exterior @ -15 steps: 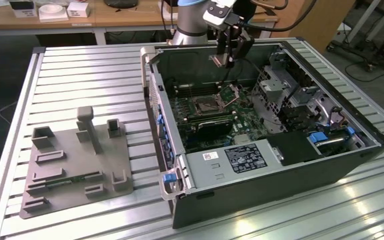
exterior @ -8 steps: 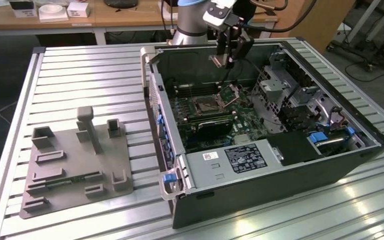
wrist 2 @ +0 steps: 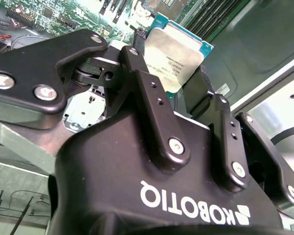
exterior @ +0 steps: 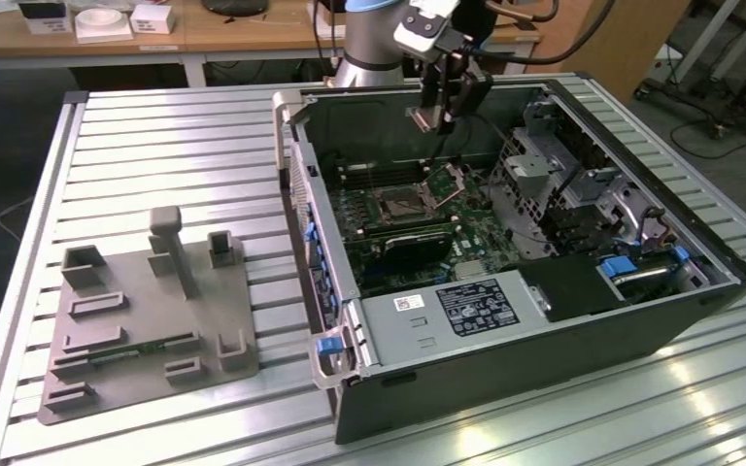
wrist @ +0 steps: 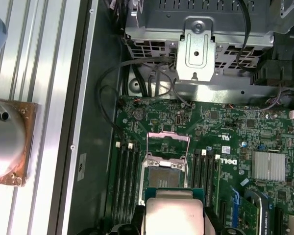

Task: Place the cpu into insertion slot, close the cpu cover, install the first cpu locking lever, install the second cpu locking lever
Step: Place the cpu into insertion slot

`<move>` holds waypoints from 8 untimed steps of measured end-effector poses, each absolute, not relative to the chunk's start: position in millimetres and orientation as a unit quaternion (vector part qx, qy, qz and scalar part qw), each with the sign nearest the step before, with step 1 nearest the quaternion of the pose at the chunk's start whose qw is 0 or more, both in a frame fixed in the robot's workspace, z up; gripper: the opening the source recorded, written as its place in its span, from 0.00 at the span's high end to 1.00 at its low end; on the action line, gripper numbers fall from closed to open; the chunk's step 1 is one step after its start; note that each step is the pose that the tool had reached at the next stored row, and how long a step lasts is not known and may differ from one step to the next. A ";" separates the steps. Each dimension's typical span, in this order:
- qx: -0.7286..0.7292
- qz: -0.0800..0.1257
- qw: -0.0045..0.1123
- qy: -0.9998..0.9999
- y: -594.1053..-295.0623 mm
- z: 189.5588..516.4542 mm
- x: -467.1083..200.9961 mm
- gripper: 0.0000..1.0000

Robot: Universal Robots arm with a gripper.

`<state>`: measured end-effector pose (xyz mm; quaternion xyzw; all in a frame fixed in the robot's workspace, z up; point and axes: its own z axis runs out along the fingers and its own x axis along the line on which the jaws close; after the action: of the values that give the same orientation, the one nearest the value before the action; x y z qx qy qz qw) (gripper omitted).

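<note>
Cpu (wrist 2: pixel 175 49), the flat silvery green-rimmed square chip, is pinched in my black gripper (wrist 2: pixel 167 73). The dark square insertion slot (wrist: pixel 165 171) lies below it, well apart.

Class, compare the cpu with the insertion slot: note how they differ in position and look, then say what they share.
The cpu is held off the board in the gripper, whereas the insertion slot sits fixed in the green motherboard. The cpu shows a solid, pale silvery top. The insertion slot is an open dark recess in a metal surround, with its cpu cover raised. Both are square and close in outline.
</note>
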<state>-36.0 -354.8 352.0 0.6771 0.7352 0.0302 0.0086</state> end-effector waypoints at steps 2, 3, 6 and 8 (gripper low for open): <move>0.679 0.030 0.009 0.734 -354.8 351.5 -36.0 0.46; 0.680 0.030 0.009 0.733 -354.8 351.2 -36.0 0.46; 0.685 0.030 0.009 0.727 -354.8 349.9 -36.1 0.46; 0.687 0.030 0.009 0.726 -354.8 348.2 -36.0 0.46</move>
<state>-36.0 -354.8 348.2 0.6867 0.7262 0.0302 0.0090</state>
